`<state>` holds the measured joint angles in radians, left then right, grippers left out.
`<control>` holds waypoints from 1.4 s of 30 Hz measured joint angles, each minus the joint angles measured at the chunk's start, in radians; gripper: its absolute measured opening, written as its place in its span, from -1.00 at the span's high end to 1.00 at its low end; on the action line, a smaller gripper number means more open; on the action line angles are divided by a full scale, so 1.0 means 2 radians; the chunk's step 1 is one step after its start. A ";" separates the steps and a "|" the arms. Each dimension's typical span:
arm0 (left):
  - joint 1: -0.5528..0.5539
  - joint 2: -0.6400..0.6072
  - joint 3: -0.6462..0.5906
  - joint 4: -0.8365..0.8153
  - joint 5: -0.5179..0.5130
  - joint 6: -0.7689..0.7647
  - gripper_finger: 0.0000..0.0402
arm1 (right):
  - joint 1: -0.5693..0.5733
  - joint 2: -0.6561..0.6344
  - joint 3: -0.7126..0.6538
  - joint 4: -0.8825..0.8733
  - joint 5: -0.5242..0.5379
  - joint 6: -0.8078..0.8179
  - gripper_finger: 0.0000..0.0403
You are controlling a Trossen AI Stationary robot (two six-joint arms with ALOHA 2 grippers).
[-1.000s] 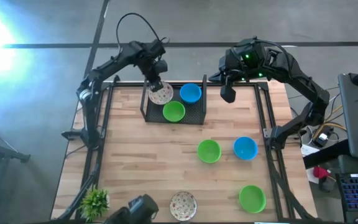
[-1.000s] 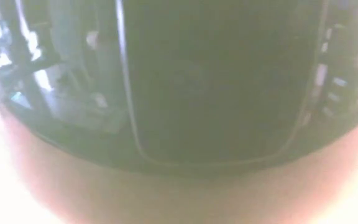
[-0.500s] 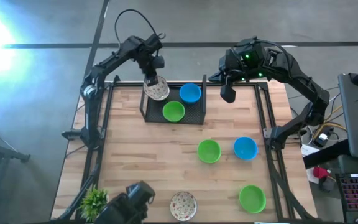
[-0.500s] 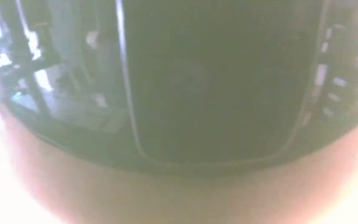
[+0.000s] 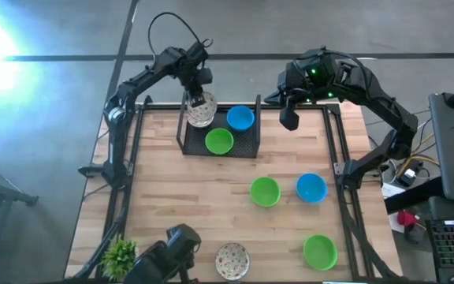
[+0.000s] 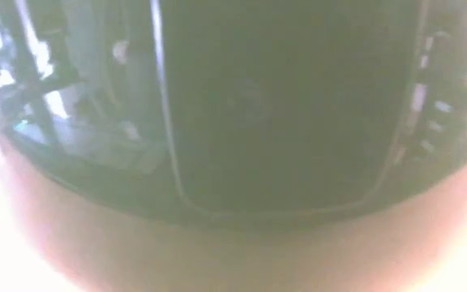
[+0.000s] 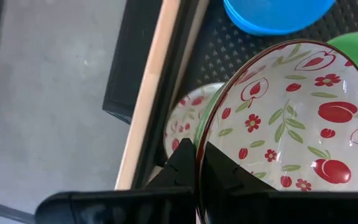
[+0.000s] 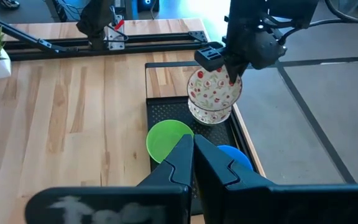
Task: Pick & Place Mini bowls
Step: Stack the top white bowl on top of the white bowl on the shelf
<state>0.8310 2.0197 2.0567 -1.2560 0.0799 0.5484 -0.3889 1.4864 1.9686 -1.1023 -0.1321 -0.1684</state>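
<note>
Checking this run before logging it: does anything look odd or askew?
The low view is blocked by something dark right at the lens. Otherwise, the left tool holds a patterned bowl tilted on edge above the tray, over another patterned bowl.

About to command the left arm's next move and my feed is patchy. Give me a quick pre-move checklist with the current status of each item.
1. Left gripper shut on the patterned bowl rim: ok.
2. Held bowl lifted over the black tray: ok.
3. Second patterned bowl left below in the tray: ok.
4. Right gripper shut, empty, parked beside the tray: ok.
5. Low view usable: not ok, blocked.
6. Grip firmness: cannot tell.
</note>
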 joint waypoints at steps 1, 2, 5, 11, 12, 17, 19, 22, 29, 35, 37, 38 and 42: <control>0.000 0.000 0.000 0.008 0.000 0.000 0.99 | 0.000 0.000 0.000 0.000 0.000 0.000 0.96; 0.000 0.000 0.000 0.015 0.000 0.000 0.99 | 0.000 0.000 0.000 0.000 0.000 0.000 0.96; 0.000 0.000 -0.008 0.036 0.000 0.000 0.99 | 0.000 0.000 0.000 0.000 0.000 0.000 0.96; 0.000 0.000 -0.044 0.041 0.000 -0.001 0.99 | 0.000 0.000 0.000 0.000 0.000 0.000 0.96; 0.000 0.000 -0.053 0.041 0.000 -0.002 0.99 | 0.000 0.000 0.000 0.000 0.000 0.000 0.96; 0.000 0.000 -0.090 0.062 -0.001 -0.003 0.99 | 0.000 0.000 0.000 0.000 0.000 0.000 0.96; 0.000 0.000 -0.103 0.073 -0.004 -0.003 0.99 | 0.000 0.000 0.000 0.000 0.000 -0.002 0.96; 0.000 0.000 -0.115 0.084 -0.009 -0.004 0.99 | 0.000 0.000 0.000 0.000 0.000 -0.006 0.96; 0.000 0.000 -0.123 0.095 -0.015 -0.005 0.99 | 0.000 0.000 0.000 0.000 0.000 -0.009 0.96; 0.000 0.000 -0.123 0.096 -0.014 -0.012 0.84 | 0.000 0.000 0.000 0.000 0.000 -0.009 0.96; 0.000 0.000 -0.123 0.097 -0.014 -0.012 0.79 | 0.000 0.000 0.000 0.000 0.000 -0.008 0.96; 0.000 0.000 -0.123 0.097 -0.015 -0.012 0.78 | 0.000 0.000 0.000 0.000 0.000 -0.008 0.96; 0.000 0.000 -0.123 0.097 -0.020 -0.012 0.75 | 0.000 0.000 0.000 0.000 0.000 -0.008 0.96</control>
<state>0.8303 2.0201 1.8111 -1.0615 0.0403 0.5237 -0.3889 1.4864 1.9686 -1.1024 -0.1318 -0.1837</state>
